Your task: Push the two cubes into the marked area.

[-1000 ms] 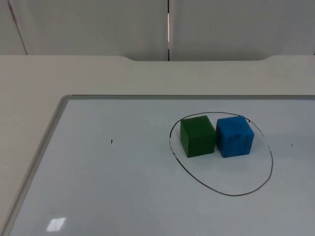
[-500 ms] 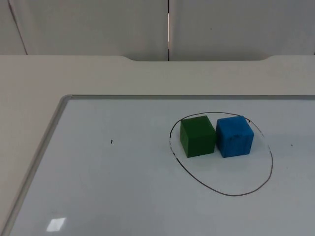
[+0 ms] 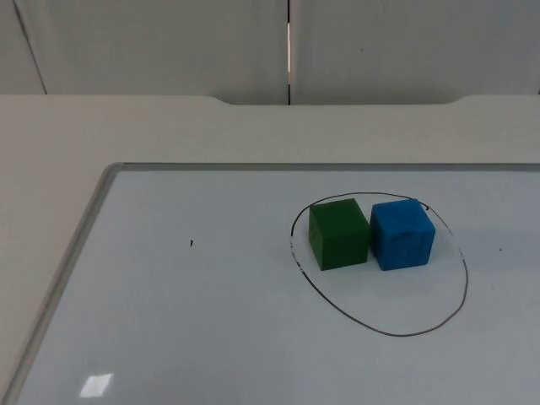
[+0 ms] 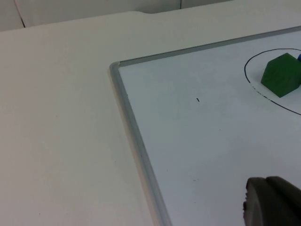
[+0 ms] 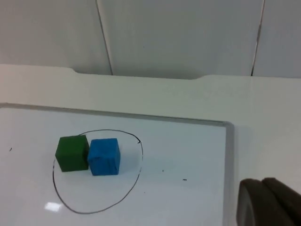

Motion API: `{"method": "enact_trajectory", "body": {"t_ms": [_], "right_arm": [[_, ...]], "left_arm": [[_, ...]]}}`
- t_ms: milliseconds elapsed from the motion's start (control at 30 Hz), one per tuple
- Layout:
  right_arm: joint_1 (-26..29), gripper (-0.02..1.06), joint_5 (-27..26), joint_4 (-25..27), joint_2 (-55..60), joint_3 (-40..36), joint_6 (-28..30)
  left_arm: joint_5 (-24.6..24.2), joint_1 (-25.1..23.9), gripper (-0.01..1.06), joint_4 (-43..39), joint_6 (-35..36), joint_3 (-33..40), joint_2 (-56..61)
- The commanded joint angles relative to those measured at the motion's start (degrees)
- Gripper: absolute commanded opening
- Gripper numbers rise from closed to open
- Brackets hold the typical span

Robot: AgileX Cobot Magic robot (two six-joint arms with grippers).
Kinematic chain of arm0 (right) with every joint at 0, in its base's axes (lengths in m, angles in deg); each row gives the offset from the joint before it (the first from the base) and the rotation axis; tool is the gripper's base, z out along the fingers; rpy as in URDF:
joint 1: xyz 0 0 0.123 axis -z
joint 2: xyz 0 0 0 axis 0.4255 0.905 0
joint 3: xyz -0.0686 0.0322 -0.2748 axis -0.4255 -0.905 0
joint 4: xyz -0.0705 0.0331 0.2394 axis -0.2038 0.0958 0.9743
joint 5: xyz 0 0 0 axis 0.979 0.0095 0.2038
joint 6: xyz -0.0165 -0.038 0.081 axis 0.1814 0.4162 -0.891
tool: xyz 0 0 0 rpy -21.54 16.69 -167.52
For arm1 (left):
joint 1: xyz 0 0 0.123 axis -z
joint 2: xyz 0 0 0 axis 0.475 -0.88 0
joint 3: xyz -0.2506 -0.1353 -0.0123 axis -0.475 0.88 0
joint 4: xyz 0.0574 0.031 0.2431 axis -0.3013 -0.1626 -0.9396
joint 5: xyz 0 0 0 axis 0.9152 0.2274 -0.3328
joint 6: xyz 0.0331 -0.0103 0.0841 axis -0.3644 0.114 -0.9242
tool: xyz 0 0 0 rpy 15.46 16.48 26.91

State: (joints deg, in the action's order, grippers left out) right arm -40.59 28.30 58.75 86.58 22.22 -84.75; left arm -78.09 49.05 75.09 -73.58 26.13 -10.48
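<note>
A green cube (image 3: 338,234) and a blue cube (image 3: 402,234) stand side by side, touching, inside a hand-drawn black oval (image 3: 396,335) on the whiteboard. Both sit in the oval's far half; the green one is close to its left line. The right wrist view takes in the green cube (image 5: 72,153), the blue cube (image 5: 104,156) and the whole oval (image 5: 84,213) from well back, with my right gripper (image 5: 265,202) far from them and off the board. My left gripper (image 4: 273,203) hangs over the board's left part, far from the green cube (image 4: 281,75).
The whiteboard's grey frame (image 3: 72,253) runs along the left and far sides, seen also as frame (image 4: 136,141) and frame (image 5: 227,165). White table top (image 3: 169,126) surrounds it up to the grey partition wall (image 3: 169,42). A small black speck (image 3: 191,244) marks the board.
</note>
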Motion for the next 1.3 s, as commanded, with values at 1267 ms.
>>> {"method": "enact_trajectory", "body": {"t_ms": [1267], "right_arm": [[0.08,0.0,3.37,6.86,-4.21,-8.3,12.92]], "left_arm": [[0.14,-0.12,0.0,-0.23,-0.48,0.23,0.23]]}}
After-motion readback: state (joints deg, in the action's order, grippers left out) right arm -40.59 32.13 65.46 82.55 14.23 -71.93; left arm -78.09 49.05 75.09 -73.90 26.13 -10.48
